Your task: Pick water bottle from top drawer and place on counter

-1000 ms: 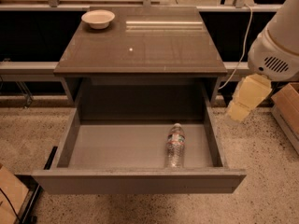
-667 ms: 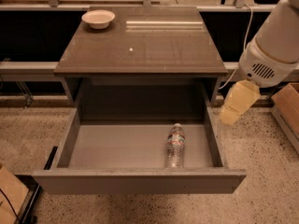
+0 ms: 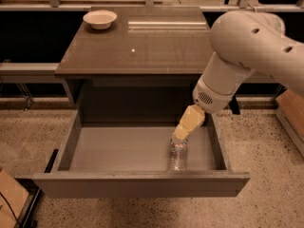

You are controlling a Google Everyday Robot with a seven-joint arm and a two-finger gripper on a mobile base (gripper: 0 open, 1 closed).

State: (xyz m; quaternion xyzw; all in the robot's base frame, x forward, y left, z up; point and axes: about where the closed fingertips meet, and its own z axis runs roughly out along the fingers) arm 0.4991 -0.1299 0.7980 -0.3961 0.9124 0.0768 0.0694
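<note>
Reaching to grasp; nothing lifted yet. Low inside drawer (image 3: pixel 118 148) with gripper (image 3: pixel 182 134), at far end of bottle (image 3: pixel 177 158), touching or just above; open or closed, cannot tell. Bottle lying near-to-far on drawer floor, right of middle, close to front panel. Next: close around its body, lift straight up, clearing right wall and near edge of counter (image 3: pixel 142 51). Ample bare counter for placing; bowl (image 3: pixel 99 19) far left, well apart.
</note>
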